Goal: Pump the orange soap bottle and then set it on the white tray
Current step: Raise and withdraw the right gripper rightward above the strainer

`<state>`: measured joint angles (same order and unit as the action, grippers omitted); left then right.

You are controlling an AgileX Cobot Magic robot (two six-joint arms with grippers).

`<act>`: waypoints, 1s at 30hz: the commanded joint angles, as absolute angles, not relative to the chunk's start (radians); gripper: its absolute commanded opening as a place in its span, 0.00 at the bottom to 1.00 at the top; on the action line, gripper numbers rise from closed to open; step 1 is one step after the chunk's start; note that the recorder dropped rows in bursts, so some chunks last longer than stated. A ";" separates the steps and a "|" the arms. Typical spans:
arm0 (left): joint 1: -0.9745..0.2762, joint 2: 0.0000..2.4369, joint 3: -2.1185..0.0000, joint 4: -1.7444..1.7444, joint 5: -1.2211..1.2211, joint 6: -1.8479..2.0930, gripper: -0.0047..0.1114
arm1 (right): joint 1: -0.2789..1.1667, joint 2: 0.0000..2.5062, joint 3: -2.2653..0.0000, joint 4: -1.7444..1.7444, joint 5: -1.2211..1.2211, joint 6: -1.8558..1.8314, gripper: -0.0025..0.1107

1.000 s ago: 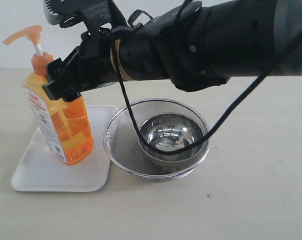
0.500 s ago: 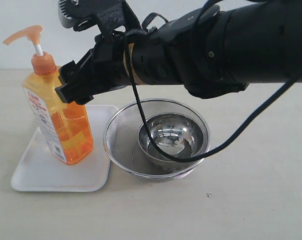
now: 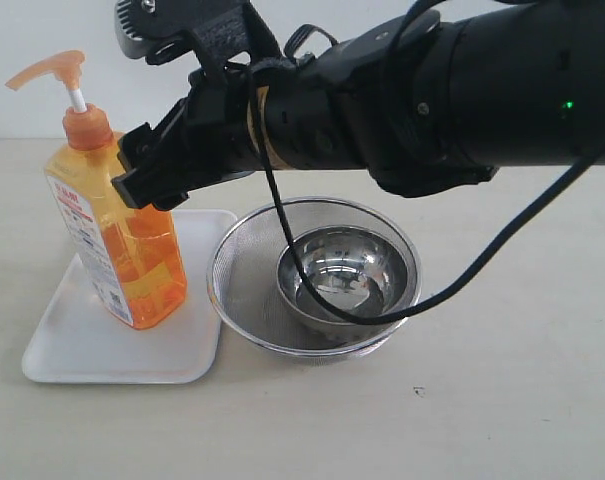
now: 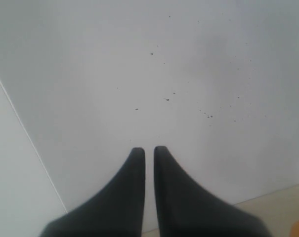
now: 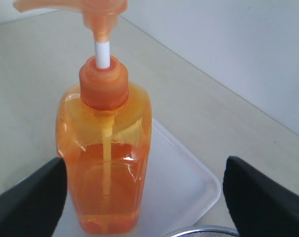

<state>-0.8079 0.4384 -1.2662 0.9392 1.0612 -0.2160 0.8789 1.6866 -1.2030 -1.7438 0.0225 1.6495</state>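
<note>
We find the orange soap bottle standing upright on the white tray, toward the tray's far side, pump head raised on its white stem. The right gripper hangs above the tray at the bottle's shoulder height, jaws spread wide and gripping nothing. One finger is well clear of the bottle and the other is close beside it. The left gripper faces a pale wall, its fingers drawn together with only a thin slit between, empty. A mesh strainer holding a steel bowl sits just beside the tray.
</note>
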 commanded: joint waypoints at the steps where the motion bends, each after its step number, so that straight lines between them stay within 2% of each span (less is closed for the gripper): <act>1: -0.809 0.434 -1.261 0.939 1.051 -0.217 0.08 | 0.877 1.673 -1.198 -1.744 0.030 1.638 0.71; 14: -0.809 0.434 -1.261 0.938 1.051 -0.217 0.08 | 0.877 1.612 -1.096 -1.744 0.114 1.633 0.70; 30: -0.809 0.434 -1.261 0.938 1.051 -0.222 0.08 | 0.877 1.612 -1.094 -1.744 0.126 1.648 0.70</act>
